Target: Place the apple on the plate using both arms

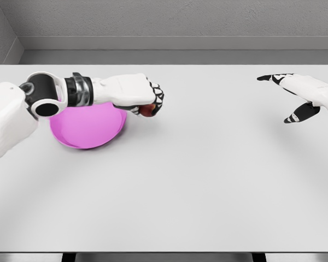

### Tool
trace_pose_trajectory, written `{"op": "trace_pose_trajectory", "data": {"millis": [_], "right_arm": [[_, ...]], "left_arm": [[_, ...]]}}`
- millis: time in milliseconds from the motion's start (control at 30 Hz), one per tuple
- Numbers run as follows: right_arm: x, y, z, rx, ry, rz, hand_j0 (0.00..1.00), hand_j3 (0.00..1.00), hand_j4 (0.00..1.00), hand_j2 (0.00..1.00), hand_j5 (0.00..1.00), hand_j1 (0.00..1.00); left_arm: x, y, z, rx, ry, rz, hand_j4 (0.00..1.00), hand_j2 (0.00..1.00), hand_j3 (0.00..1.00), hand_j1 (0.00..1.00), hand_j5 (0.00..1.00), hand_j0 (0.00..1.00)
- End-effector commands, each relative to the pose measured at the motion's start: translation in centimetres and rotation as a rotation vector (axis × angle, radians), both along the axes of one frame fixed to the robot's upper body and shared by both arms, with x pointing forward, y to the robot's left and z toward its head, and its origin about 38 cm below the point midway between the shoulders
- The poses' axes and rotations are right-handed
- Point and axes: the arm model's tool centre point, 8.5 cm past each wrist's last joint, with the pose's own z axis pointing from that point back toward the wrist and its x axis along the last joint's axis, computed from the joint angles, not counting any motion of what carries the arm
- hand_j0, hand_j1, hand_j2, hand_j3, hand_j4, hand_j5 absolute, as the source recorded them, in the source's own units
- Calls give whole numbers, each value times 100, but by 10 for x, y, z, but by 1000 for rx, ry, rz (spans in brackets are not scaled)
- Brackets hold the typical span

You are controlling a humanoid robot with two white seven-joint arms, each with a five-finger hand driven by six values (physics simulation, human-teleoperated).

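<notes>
Red is peeking out from under the curled fingers of the left hand [145, 99], which is holding the apple [148, 111] just beside the pink plate's [87, 134] right rim. Being round, the apple shows no long axis. The right hand [300, 98] is hovering spread, far across the bench [208, 180].

The left hand [135, 97] hides most of the apple [148, 111]; its forearm covers the plate's [87, 134] far rim.
</notes>
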Motion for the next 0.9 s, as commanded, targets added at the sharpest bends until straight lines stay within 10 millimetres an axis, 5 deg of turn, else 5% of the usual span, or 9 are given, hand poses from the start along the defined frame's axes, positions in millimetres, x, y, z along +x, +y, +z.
{"op": "trace_pose_trajectory", "data": {"millis": [0, 167, 333, 533, 567, 600, 633, 767, 867], "right_arm": [[0, 0, 0, -1, 1, -1, 100, 100, 100, 100, 100, 100], [0, 0, 0, -1, 0, 1, 100, 100, 100, 100, 100, 100], [0, 0, 0, 0, -2, 2, 100, 100, 100, 100, 100, 100], [0, 0, 0, 0, -1, 0, 100, 100, 100, 100, 100, 100], [0, 0, 0, -1, 1, -1, 100, 100, 100, 100, 100, 100], [0, 0, 0, 0, -1, 0, 100, 100, 100, 100, 100, 100], [0, 0, 0, -1, 1, -1, 100, 100, 100, 100, 100, 100], [0, 0, 0, 0, -1, 0, 100, 100, 100, 100, 100, 100], [0, 0, 0, -1, 1, -1, 100, 100, 100, 100, 100, 100]], "left_arm": [[1, 27, 24, -42, -26, 43, 32, 32, 32, 32, 32, 32], [8, 65, 28, -22, -41, 133, 32, 32, 32, 32, 32, 32], [22, 108, -10, 8, 51, 275, 33, 33, 33, 33, 33, 33], [20, 119, -34, 32, 99, 308, 35, 35, 35, 35, 35, 35], [19, 118, -35, 32, 102, 307, 43, 43, 43, 43, 43, 43], [19, 118, -35, 23, 108, 306, 64, 64, 64, 64, 64, 64], [19, 118, -35, 19, 108, 306, 100, 100, 100, 100, 100, 100], [20, 123, -30, -1, 102, 319, 100, 100, 100, 100, 100, 100], [19, 149, -14, -77, 121, 366, 100, 100, 100, 100, 100, 100]]}}
